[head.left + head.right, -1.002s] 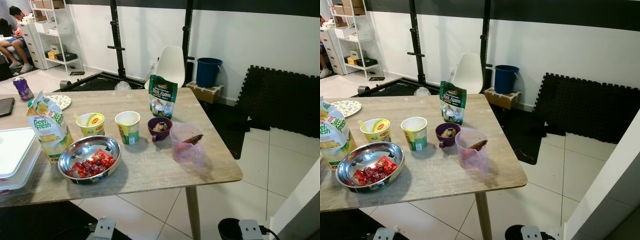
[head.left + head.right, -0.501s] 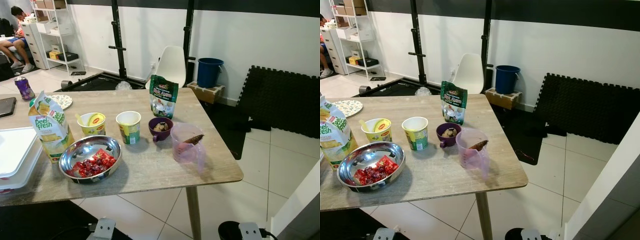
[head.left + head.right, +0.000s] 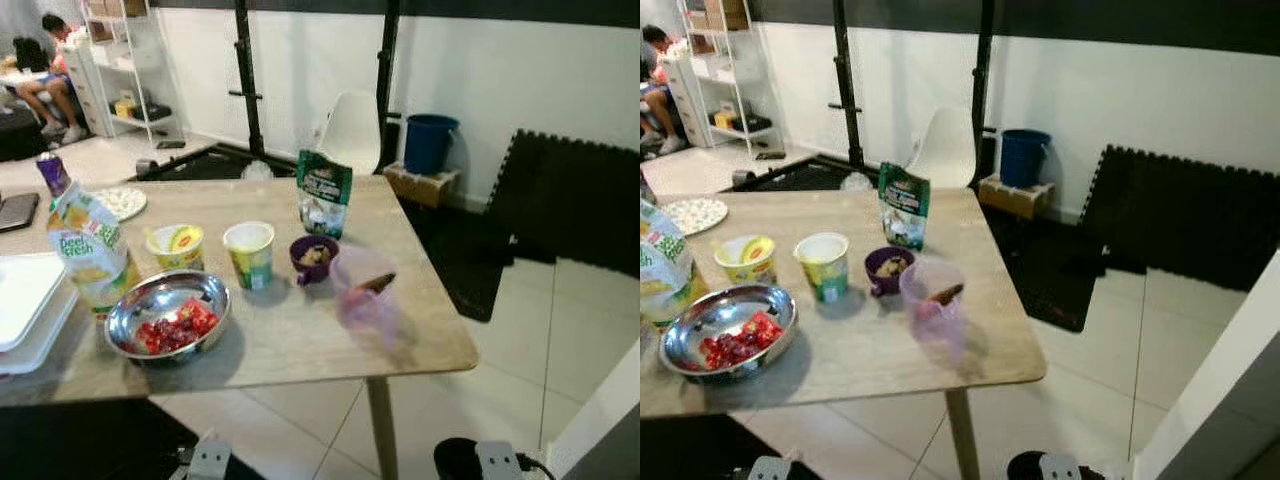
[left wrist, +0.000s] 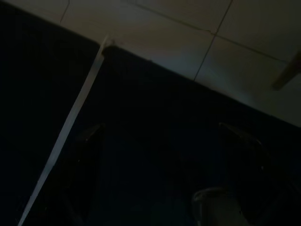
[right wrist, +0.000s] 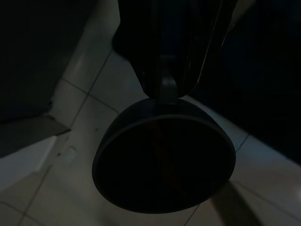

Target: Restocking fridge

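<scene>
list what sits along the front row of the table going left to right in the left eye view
juice carton → steel bowl of red sweets → yellow noodle cup → green-and-white cup → purple mug → pink measuring jug

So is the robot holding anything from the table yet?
No sign of it. The juice carton, cup noodles, steel bowl and snack bag all sit untouched on the table, and both wrist views face the floor.

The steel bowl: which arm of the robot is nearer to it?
Left. The left arm hangs low before the table, almost under the bowl; the right arm hangs far off to the right, beyond the table leg.
</scene>
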`<state>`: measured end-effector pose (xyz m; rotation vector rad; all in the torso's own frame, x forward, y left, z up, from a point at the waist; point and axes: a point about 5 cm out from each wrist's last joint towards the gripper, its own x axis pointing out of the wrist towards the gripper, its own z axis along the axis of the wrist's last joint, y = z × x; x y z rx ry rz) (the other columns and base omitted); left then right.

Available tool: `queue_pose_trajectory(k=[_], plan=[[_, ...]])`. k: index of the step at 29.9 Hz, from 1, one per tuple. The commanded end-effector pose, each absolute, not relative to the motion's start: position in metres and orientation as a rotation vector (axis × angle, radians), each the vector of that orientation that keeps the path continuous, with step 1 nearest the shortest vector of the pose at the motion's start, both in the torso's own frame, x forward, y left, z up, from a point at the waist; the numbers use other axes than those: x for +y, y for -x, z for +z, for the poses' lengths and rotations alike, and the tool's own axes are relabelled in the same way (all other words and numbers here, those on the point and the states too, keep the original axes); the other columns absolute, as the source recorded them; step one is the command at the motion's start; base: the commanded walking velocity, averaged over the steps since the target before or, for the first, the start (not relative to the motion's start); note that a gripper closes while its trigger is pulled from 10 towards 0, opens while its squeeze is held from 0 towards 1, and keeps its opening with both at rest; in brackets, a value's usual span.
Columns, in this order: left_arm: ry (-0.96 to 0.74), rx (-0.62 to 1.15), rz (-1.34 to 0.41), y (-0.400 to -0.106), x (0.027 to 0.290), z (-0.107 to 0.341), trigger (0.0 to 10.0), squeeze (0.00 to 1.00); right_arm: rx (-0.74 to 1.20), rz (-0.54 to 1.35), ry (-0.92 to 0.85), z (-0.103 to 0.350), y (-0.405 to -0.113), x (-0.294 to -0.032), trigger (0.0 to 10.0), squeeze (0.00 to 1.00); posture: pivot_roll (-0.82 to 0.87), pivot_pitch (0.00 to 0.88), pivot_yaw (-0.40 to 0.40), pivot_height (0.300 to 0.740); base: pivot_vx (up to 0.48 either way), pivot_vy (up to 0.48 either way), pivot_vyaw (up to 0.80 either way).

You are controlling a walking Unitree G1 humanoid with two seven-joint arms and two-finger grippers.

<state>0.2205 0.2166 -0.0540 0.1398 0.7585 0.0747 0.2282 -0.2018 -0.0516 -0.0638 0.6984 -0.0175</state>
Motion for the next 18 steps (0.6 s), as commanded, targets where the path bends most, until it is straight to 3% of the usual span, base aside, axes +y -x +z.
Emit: queue_pose_trajectory(k=[1, 18], plan=[[-0.151, 0.775, 0.081, -0.2154, 0.2206, -0.0563, 10.0, 0.0, 0.719, -0.012, 0.064, -0.0552, -0.2238, -0.1993, 10.0, 0.0, -0.01, 0.08, -0.006, 0.74, 0.0, 0.0, 0.0], [-0.149, 0.767, 0.083, -0.2157, 0.2216, -0.0557, 10.0, 0.0, 0.713, -0.009, 0.062, -0.0542, -0.2251, -0.1993, 10.0, 0.0, -0.01, 0.057, -0.006, 0.74, 0.0, 0.0, 0.0]])
